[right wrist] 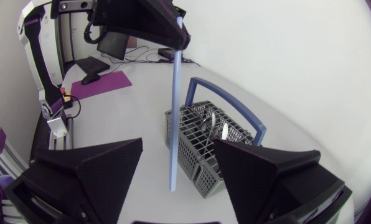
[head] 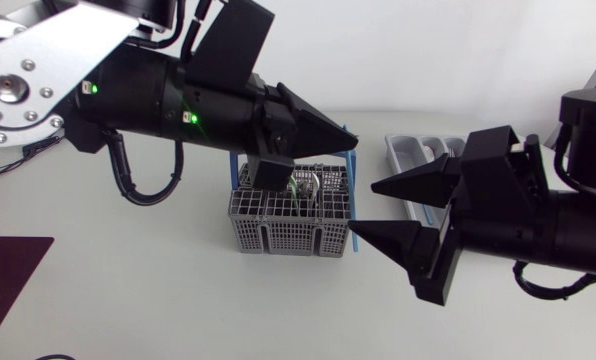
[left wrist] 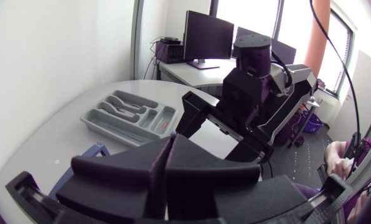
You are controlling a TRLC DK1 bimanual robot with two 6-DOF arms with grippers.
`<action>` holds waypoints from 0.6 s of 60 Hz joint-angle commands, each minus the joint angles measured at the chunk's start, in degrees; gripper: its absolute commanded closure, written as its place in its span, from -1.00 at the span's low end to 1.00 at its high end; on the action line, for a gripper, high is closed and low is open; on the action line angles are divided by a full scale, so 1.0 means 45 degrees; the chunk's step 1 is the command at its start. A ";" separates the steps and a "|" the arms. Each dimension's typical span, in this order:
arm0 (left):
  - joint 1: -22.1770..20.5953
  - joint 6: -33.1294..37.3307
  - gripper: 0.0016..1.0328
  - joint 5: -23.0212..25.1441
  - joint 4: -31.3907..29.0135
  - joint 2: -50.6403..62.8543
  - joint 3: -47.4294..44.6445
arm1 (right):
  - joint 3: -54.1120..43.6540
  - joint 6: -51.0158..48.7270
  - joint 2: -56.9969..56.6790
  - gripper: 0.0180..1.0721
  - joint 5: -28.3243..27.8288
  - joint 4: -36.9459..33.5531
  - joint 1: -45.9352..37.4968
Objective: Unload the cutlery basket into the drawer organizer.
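Blue rod (right wrist: pixel 175 106) hangs from left pincer (right wrist: pixel 179 31) between basket (right wrist: pixel 198 149) and right pincer (head: pixel 363 208).

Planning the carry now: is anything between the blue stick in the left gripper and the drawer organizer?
Yes. The open right gripper sits between the cutlery basket and the drawer organizer, on the straight path from the left gripper, which holds the blue stick by the basket.

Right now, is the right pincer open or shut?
Open: the right pincer holds its fingers wide apart, touching nothing; the left pincer holds the blue stick.
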 commanded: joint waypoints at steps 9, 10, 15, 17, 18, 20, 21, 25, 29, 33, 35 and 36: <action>0.0039 -0.0420 0.74 0.0305 -0.0096 0.0341 0.0685 | -0.0446 -0.0170 0.0521 0.14 -0.0086 0.0498 0.0187; 0.0039 -0.0420 0.74 0.0305 -0.0096 0.0361 0.0685 | -0.0446 -0.0170 0.0540 0.17 -0.0086 0.0498 0.0187; 0.0039 -0.0420 0.74 0.0305 -0.0096 0.0380 0.0685 | -0.0426 -0.0170 0.0560 0.36 -0.0086 0.0479 0.0187; 0.0039 -0.0439 0.74 0.0305 -0.0096 0.0400 0.0685 | -0.0426 -0.0170 0.0579 0.43 -0.0086 0.0479 0.0187; 0.0039 -0.0439 0.74 0.0324 -0.0096 0.0400 0.0685 | -0.0426 -0.0170 0.0599 0.47 -0.0086 0.0479 0.0206; 0.0020 -0.0439 0.74 0.0324 -0.0096 0.0400 0.0666 | -0.0407 -0.0170 0.0657 0.53 -0.0086 0.0479 0.0187; 0.0020 -0.0439 0.74 0.0324 -0.0096 0.0400 0.0666 | -0.0407 -0.0170 0.0697 0.56 -0.0086 0.0479 0.0187; 0.0000 -0.0459 0.74 0.0324 -0.0096 0.0400 0.0666 | -0.0407 -0.0170 0.0775 0.68 -0.0086 0.0479 0.0206; 0.0000 -0.0478 0.74 0.0324 -0.0116 0.0400 0.0666 | -0.0426 -0.0150 0.0814 0.79 -0.0086 0.0479 0.0206; 0.0020 -0.0478 0.74 0.0324 -0.0116 0.0400 0.0666 | -0.0426 -0.0130 0.0814 0.82 -0.0066 0.0440 0.0245; 0.0020 -0.0478 0.74 0.0324 -0.0116 0.0400 0.0666 | -0.0426 -0.0130 0.0814 0.84 -0.0066 0.0440 0.0265; 0.0039 -0.0478 0.74 0.0324 -0.0116 0.0400 0.0666 | -0.0426 -0.0130 0.0814 0.86 -0.0066 0.0381 0.0265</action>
